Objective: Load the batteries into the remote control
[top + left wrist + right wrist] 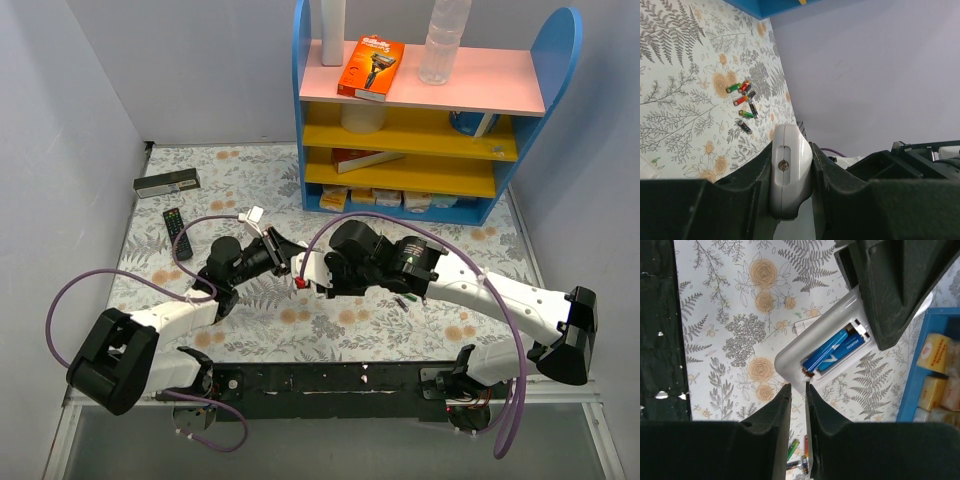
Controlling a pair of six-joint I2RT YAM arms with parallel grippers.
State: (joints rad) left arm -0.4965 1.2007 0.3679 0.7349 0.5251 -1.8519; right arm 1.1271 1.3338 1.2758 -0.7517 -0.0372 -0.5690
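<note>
Left gripper (791, 161) clamped on remote (790, 357). Two blue batteries (832, 352) seated inside remote. Right gripper (795, 395) just off remote's end, jaws slightly apart, empty. Spare batteries (745, 102) on table beyond remote. Risk: right fingertips bump remote, unseating batteries or twisting it in clamp.

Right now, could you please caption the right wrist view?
Two blue cylindrical batteries lie in the opened slim white plastic remote, right tool empty close by.
</note>
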